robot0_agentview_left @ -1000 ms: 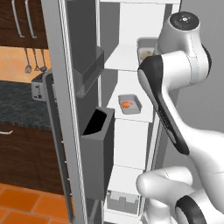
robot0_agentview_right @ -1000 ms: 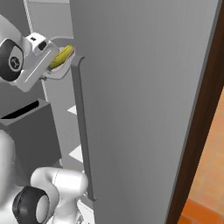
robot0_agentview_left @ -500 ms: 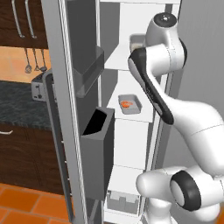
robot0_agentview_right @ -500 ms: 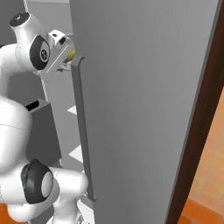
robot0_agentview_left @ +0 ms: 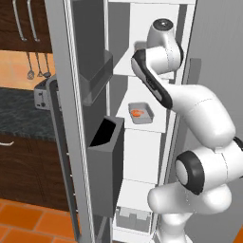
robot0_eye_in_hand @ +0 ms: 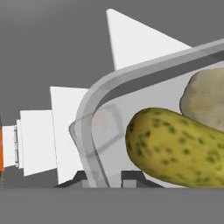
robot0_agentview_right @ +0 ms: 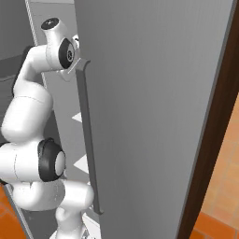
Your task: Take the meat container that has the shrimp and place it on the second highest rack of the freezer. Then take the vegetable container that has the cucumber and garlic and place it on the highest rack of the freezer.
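the clear grey-rimmed plastic tray (robot0_eye_in_hand: 94,109) with the long speckled yellow-green cucumber (robot0_eye_in_hand: 175,146) and pale cream garlic lump (robot0_eye_in_hand: 205,100) sits pinched at its rim in the white two-finger gripper (robot0_eye_in_hand: 104,178), up inside the silver-grey freezer (robot0_agentview_left: 142,71). if it tilts sliding onto the top shelf, that cucumber could roll right out.

A toaster (robot0_agentview_left: 42,93) sat on the dark counter (robot0_agentview_left: 21,114) at nine o'clock. Utensils (robot0_agentview_left: 37,66) hung above it, and orange floor tiles (robot0_agentview_left: 28,221) lay at seven o'clock.
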{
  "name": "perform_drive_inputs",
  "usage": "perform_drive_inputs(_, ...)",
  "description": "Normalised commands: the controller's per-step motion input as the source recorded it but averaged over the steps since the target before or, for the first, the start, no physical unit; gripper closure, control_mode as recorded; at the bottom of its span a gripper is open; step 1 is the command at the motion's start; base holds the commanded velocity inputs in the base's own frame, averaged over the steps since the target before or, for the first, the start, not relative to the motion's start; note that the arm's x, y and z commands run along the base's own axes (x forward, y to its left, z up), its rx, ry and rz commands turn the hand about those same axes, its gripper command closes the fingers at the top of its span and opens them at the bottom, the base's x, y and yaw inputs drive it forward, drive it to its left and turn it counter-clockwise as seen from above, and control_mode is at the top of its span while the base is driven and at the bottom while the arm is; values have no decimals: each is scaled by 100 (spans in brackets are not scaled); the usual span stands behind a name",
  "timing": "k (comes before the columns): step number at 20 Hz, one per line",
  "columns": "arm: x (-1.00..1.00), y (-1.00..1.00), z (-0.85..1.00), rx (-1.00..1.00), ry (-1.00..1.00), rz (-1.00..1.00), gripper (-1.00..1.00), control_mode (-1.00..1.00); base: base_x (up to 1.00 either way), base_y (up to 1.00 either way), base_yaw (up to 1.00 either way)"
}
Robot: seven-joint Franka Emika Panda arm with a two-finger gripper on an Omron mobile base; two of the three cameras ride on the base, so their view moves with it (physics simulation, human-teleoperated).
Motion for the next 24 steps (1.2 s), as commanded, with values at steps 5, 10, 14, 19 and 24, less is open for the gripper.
perform_drive_inputs(5,100,-21,-23,0,0,0,100,-100,0,0,0)
perform_drive_inputs(10,83,-5,-26,0,0,0,-100,-100,0,0,0)
perform_drive_inputs(14,34,0,-10,0,-6,0,-100,-100,0,0,0)
perform_drive_inputs(19,-42,4,0,-2,-46,0,-100,-100,0,0,0)
perform_drive_inputs(24,-98,28,0,-10,-61,-1,-100,-100,0,0,0)
